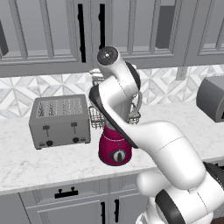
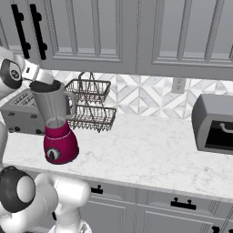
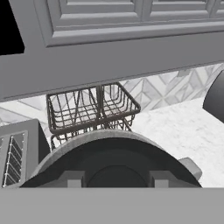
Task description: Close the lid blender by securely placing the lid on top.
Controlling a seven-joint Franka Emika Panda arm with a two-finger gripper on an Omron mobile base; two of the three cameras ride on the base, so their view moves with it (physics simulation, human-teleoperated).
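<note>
The blender [image 2: 59, 143] stands near the counter's front edge, with a magenta-red base [image 1: 114, 151] and a translucent grey jar [image 2: 52, 107]. My arm covers the jar in the left base view. The black lid [image 2: 45, 86] lies flat across the jar's mouth. In the hand view the lid [image 3: 116, 164] is a dark disc inside the grey rim, its raised centre between my fingertips [image 3: 73, 178]. My gripper [image 3: 117, 178] hovers right over the jar top [image 2: 40, 78], fingers closed on the lid's raised centre, holding the lid.
A grey four-slot toaster [image 1: 59, 120] stands left of the blender. A two-tier wire rack [image 2: 91, 104] sits behind it by the tiled wall. A dark appliance [image 2: 214, 123] occupies the right of the marble counter [image 2: 150, 150]. Upper cabinets hang close overhead.
</note>
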